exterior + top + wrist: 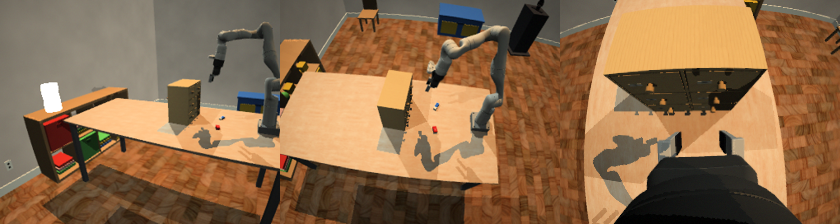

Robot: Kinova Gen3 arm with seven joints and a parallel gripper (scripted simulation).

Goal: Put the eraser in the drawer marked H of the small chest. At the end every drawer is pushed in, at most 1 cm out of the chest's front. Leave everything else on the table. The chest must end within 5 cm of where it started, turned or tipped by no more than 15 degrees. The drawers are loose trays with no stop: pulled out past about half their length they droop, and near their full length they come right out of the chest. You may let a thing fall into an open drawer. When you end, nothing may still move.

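The small chest point(395, 88) point(178, 103) point(685, 40) stands upright on the table point(333, 111) point(119, 119). Its shaded drawer fronts with knobs face the robot's side; no drawer visibly stands out, and the letters are not readable, so drawer H cannot be told. A small blue-and-white block point(436, 107) point(221, 118), which looks like the eraser, lies on the table in front of the chest. My gripper point(428, 87) point(211, 77) point(700, 139) is open and empty, in the air in front of the chest, well above the table. The block does not show in the wrist view.
A small red object point(435, 129) point(217, 127) lies on the table in front of the chest, apart from the blue-and-white block. The arm's base point(480, 122) point(268, 128) stands at the table's right end. A shelf unit point(78, 108) stands beyond the opposite end.
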